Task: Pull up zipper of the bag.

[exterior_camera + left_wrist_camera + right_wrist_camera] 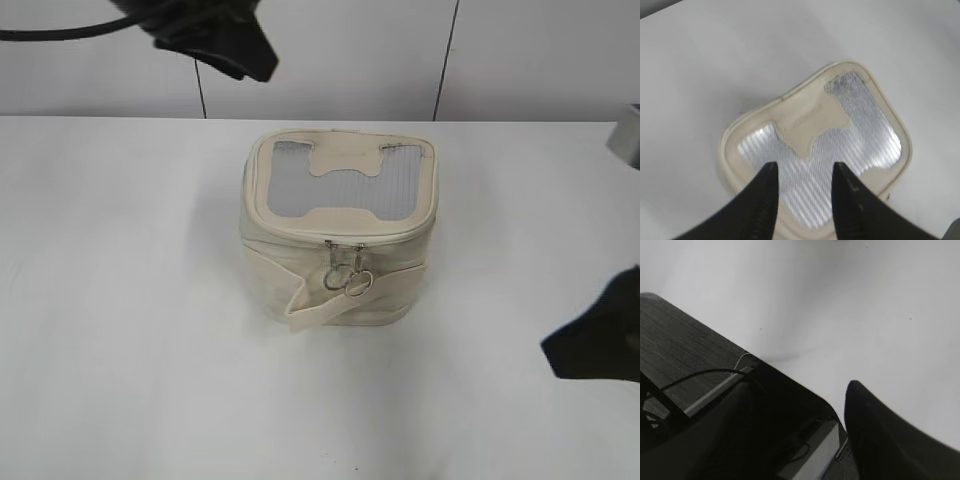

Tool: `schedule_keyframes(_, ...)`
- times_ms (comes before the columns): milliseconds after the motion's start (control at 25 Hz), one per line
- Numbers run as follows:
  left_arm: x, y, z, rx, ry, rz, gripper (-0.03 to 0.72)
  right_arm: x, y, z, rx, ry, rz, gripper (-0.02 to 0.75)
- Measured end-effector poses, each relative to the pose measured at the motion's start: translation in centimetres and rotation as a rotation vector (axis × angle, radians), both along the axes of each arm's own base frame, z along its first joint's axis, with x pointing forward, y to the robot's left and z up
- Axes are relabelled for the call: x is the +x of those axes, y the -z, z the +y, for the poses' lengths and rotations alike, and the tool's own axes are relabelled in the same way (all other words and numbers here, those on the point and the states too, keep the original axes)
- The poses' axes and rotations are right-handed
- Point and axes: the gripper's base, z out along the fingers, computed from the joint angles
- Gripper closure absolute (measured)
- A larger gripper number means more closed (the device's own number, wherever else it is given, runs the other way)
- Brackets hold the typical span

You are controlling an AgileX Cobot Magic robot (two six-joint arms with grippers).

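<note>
Two pulls (345, 272) front-centre | bag (340, 230) mid-table (120, 350) | left tool (802, 172) above, parted

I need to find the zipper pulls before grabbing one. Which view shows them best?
The exterior view: both pulls hang side by side at the front of the bag, rings clear. The left wrist view sees only the bag's mesh top from above, no pulls. The right wrist view shows the table edge and a black stand with cables, no bag.

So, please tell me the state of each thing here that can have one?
bag: upright on the table, lid down
zipper: appears shut along the front rim, two pulls hanging together at front
strap: wrapped around the body, end loose
left gripper: open, above the bag, holding nothing
right gripper: away from bag, part open
</note>
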Motion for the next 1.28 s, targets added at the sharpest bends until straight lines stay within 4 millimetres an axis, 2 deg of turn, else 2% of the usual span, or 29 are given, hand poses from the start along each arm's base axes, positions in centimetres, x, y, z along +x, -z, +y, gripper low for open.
schedule_keyframes(80,-3.4,-0.6,2.3,0.008,-0.071,-0.028,0.409,-1.6,-0.8,-0.8,-0.027,-0.012,-0.021,0.273)
schedule_keyframes(120,-5.9,-1.7,3.8,0.0,-0.112,-0.061,0.409,-2.5,-1.2,-1.2,-0.031,-0.014,-0.037,0.273)
schedule_keyframes(200,-9.9,-2.1,6.3,0.005,-0.181,-0.087,0.409,-4.4,-1.7,-2.1,-0.045,-0.018,-0.055,0.273)
schedule_keyframes(240,-12.7,-2.9,8.1,-0.003,-0.223,-0.13,0.409,-5.5,-2.0,-2.6,-0.048,-0.018,-0.08,0.273)
schedule_keyframes(320,-16.9,-3.0,10.8,0.001,-0.282,-0.174,0.409,-7.4,-2.3,-3.6,-0.063,-0.008,-0.112,0.272)
schedule_keyframes(400,-22.6,-3.6,14.3,-0.02,-0.354,-0.277,0.409,-9.2,-2.4,-4.6,-0.081,0.019,-0.168,0.272)
schedule_keyframes(600,-31.1,-1.3,19.6,-0.071,-0.471,-0.392,0.409,-12.7,-2.1,-7.0,-0.101,0.096,-0.328,0.271)
schedule_keyframes(720,-33.7,1.0,21.2,-0.107,-0.497,-0.455,0.409,-14.5,-1.9,-8.0,-0.101,0.125,-0.424,0.269)
schedule_keyframes(880,-34.1,3.8,21.4,-0.1,-0.499,-0.446,0.409,-16.2,-1.4,-9.1,-0.097,0.158,-0.523,0.269)
schedule_keyframes(1080,-33.5,4.2,21.0,-0.117,-0.495,-0.471,0.409,-17.5,-1.2,-9.6,-0.059,0.178,-0.614,0.269)
schedule_keyframes(1280,-33.5,4.2,20.9,-0.094,-0.453,-0.498,0.409,-16.7,-1.1,-9.3,-0.021,0.192,-0.68,0.269)
